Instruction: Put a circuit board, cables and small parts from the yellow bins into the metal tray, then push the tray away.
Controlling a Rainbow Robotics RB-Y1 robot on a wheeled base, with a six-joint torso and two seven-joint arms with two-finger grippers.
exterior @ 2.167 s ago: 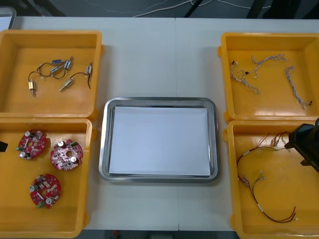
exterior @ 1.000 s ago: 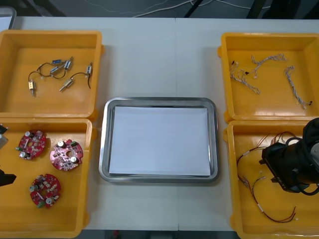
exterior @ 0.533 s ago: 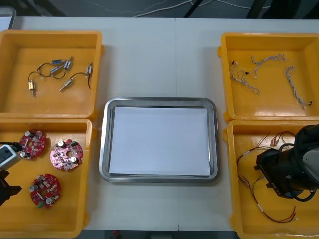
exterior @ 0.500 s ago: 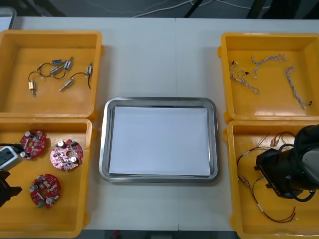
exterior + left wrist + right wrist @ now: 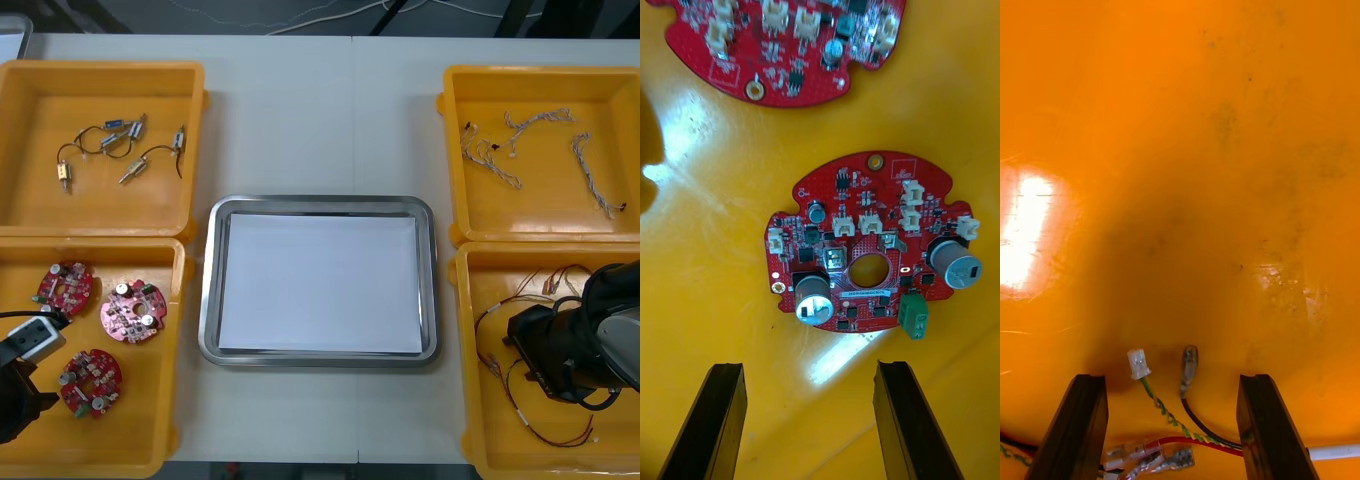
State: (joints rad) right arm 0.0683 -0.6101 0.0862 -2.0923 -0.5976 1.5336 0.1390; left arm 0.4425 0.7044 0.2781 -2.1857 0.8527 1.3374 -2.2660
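We are risking the wide-open, empty right claw (image 5: 1172, 379) snagging several tangled cables (image 5: 1159, 406) between its fingers, the left claw (image 5: 811, 367) gaping empty before a board (image 5: 869, 259).

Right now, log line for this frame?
left pincer: open, facing circuit board, near-left bin | right pincer: open over cables, near-right bin | tray: nothing loaded

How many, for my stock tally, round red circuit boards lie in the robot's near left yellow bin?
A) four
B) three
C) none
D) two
B: three circuit boards lie apart on the floor of the near left yellow bin, with the open left gripper just short of one of them.
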